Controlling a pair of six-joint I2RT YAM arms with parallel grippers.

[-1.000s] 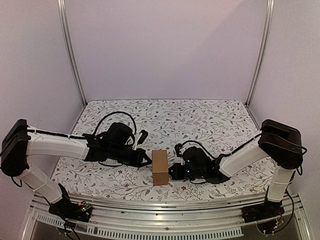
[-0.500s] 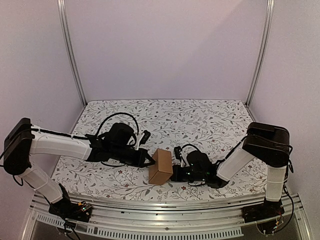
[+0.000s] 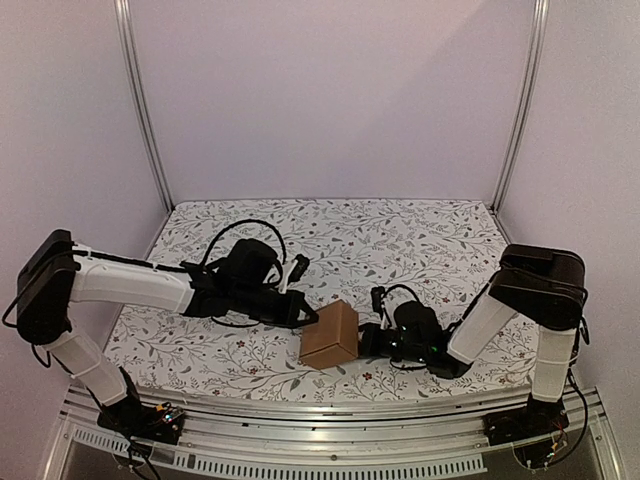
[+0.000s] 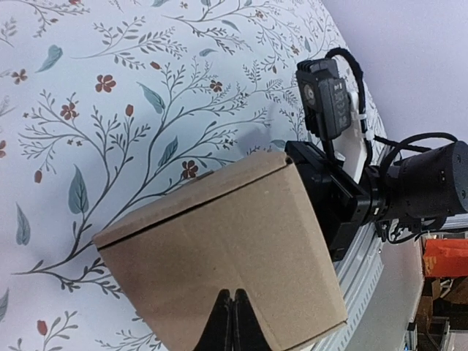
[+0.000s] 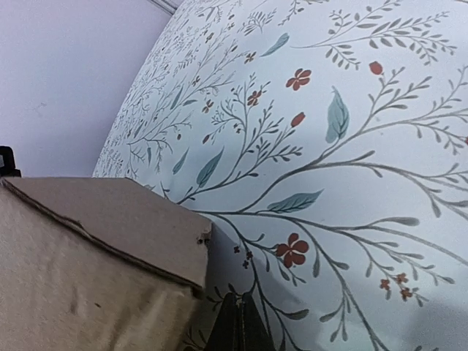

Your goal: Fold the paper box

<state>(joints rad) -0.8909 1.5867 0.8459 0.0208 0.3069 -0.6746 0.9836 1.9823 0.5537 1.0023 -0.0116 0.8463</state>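
Pale walls surround a flowered table (image 3: pixel 420 240), and the paper box (image 3: pixel 331 335) stands on it, already closed up. Left of the box, the left hand (image 3: pixel 310 319) touches it, pinched together and holding nothing. Just right of it, the right hand (image 3: pixel 363 341) is likewise closed. Press gently and evenly from both sides, I'd say. Seams underneath are hidden.

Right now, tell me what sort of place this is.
Likely a robot test cell: left arm and right arm on a rail, plain walls with metal posts, a floral table.
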